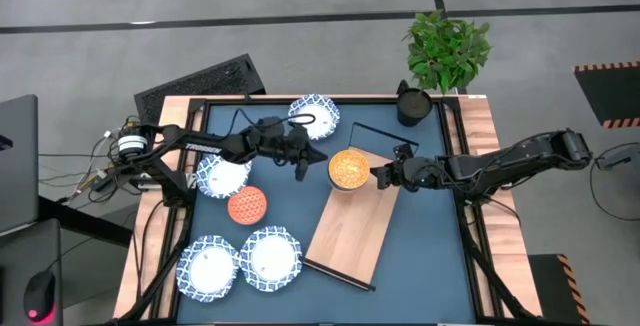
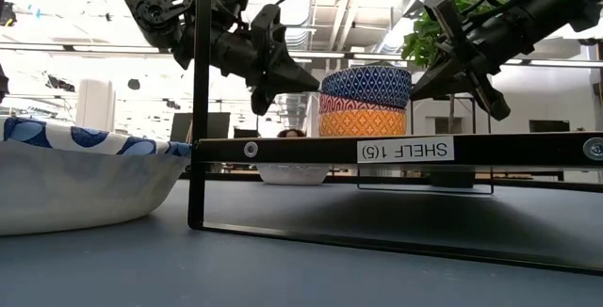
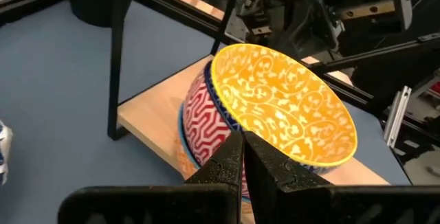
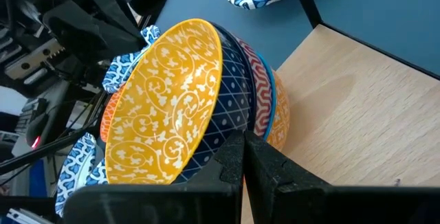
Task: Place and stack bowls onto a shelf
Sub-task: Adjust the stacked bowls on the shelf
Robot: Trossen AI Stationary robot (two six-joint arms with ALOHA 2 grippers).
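Three small bowls stand stacked [image 1: 347,169] on the far end of the light-wood shelf [image 1: 350,228]. The top bowl is blue-walled [image 2: 366,86] with a yellow inside [image 3: 282,104], over a red patterned bowl [image 4: 260,86] and an orange one [image 2: 363,121]. My left gripper [image 1: 303,171] is shut and stands just left of the stack. My right gripper [image 1: 378,176] is shut and stands just right of it. Several white bowls with blue rims [image 1: 272,258] and a red-orange bowl [image 1: 247,205] sit on the blue table mat. My left gripper [image 3: 244,148] points its shut fingertips at the left wall of the stack [image 3: 206,110]; I cannot tell whether they touch it. My right gripper [image 4: 245,148] points its shut fingertips at the stack's right wall [image 4: 230,114]; whether they touch cannot be told.
White blue-rimmed bowls [image 1: 222,174] lie at the far side [image 1: 315,116], under the left arm and at the near left [image 1: 208,266]. A dark pot [image 1: 413,104] and a plant [image 1: 447,51] stand at the far right. The near half of the shelf board is bare.
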